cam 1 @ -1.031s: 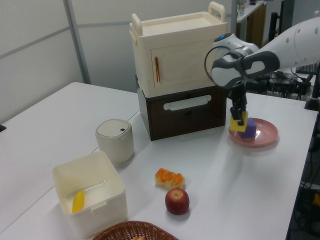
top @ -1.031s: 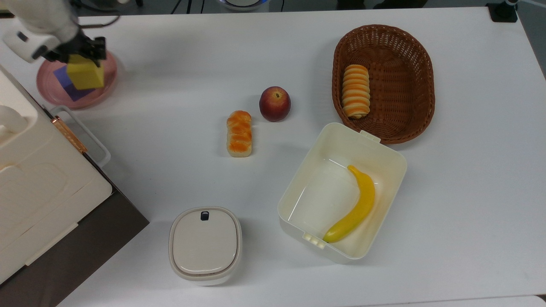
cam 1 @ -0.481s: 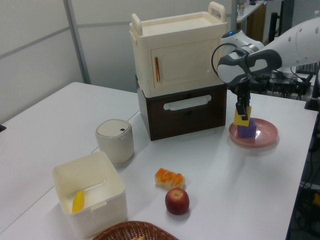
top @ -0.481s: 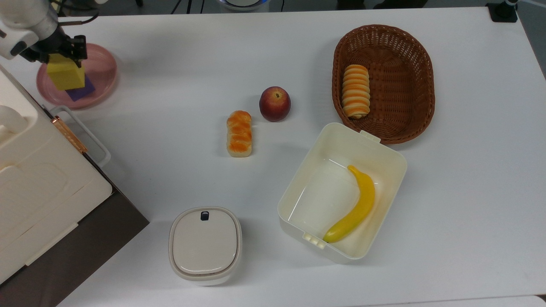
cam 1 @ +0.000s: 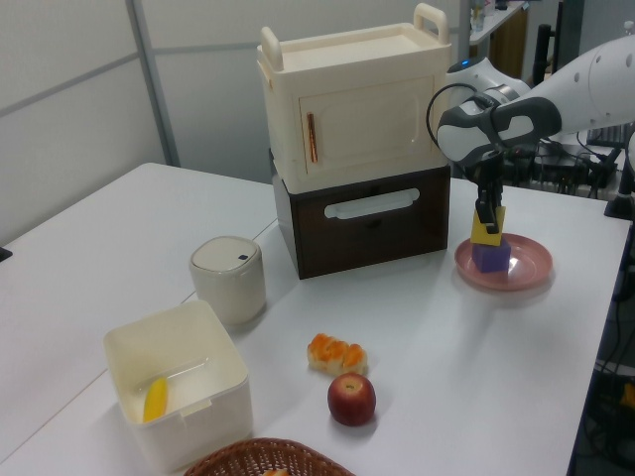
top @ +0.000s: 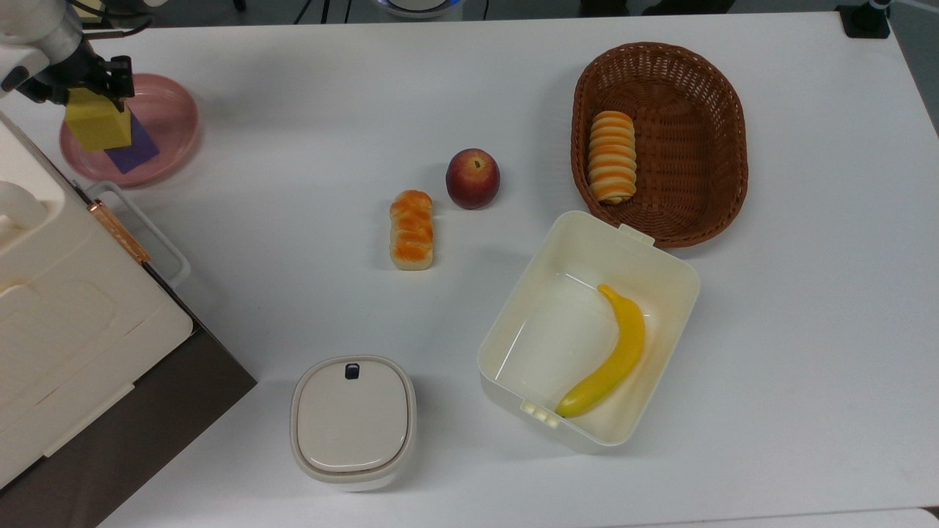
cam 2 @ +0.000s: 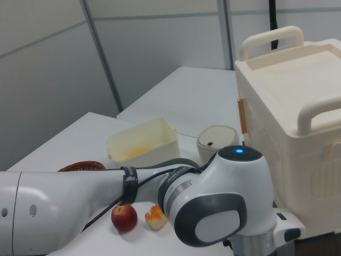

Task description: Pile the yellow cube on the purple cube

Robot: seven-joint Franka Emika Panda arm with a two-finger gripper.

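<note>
In the upper left of the top view, we see the black pincer (top: 92,84) closed around the matte yellow cube (top: 97,126), above the blue-violet matte cube (top: 134,149) in the round pink plate (top: 172,117).

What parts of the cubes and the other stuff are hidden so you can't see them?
- Purple cube: in the top view the yellow cube covers most of it.
- Whether the yellow cube touches the purple cube: too small in the left view.
- Pink plate: in the top view the arm covers its left rim.
- Banana: in the left view the box wall hides most.
</note>
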